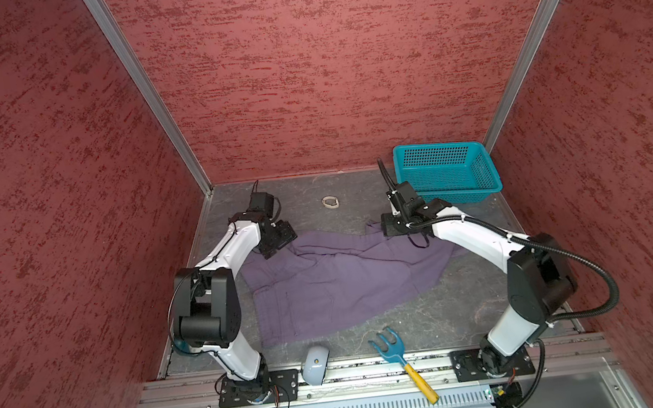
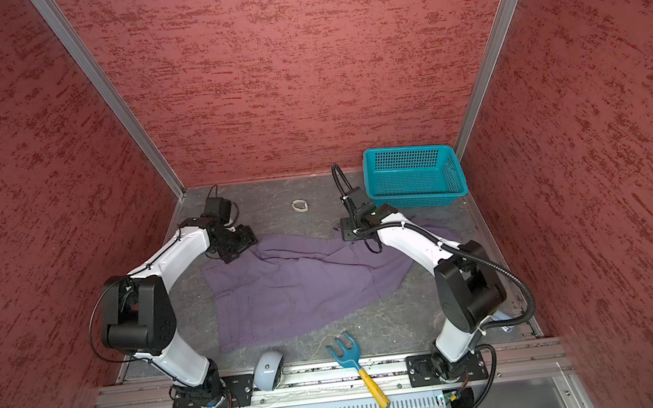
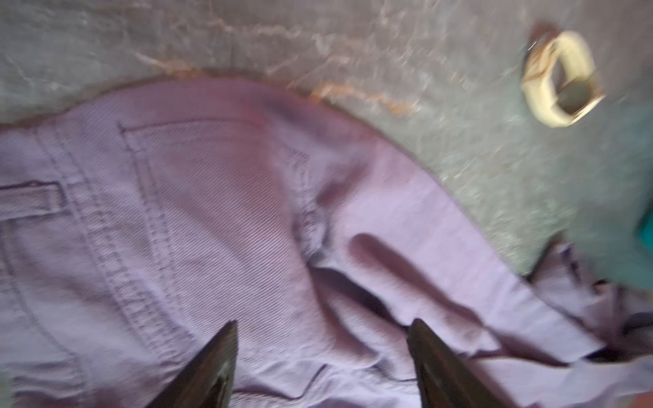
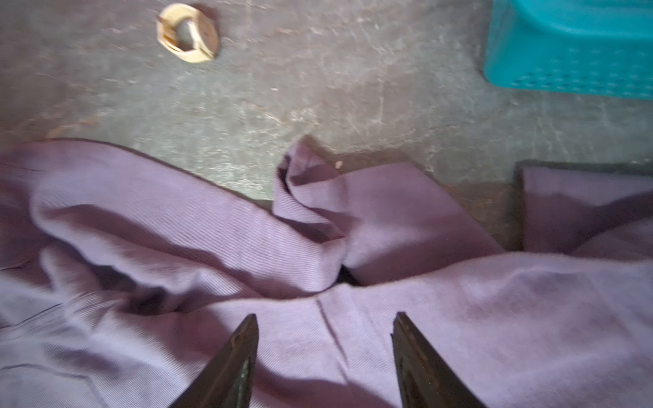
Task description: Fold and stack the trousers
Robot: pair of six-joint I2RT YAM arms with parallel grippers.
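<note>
**Two open grippers, one rumpled pair of trousers [image 1: 337, 279] to square up**

The trousers lie spread but creased on the grey table [image 1: 356, 185], directly beneath both end effectors.

The left gripper [image 3: 323, 323] has its jaws apart with nothing between them. It is poised over the seat end, with a back pocket and a belt loop just ahead of its fingertips. The right gripper [image 4: 325, 316] is likewise spread and empty over a leg, and a bunched, turned-over hem sits just ahead of it. Whether either set of fingertips touches the cloth cannot be told.

The teal basket [image 1: 446, 170] stands beyond the right gripper and off to one side, apart from the cloth. A pale ring [image 1: 331, 203] rests on bare table ahead of both grippers.

The step in hand looks like taking hold for a first fold. To do it well, each gripper should probably shift from the middle of the panel to an outer edge and pinch through all layers there. The curled hem likely needs pulling straight first, or the crease will be folded in. Lifting both ends together, with light tension between them, should keep the soft fabric from sagging or dragging towards the ring.
</note>
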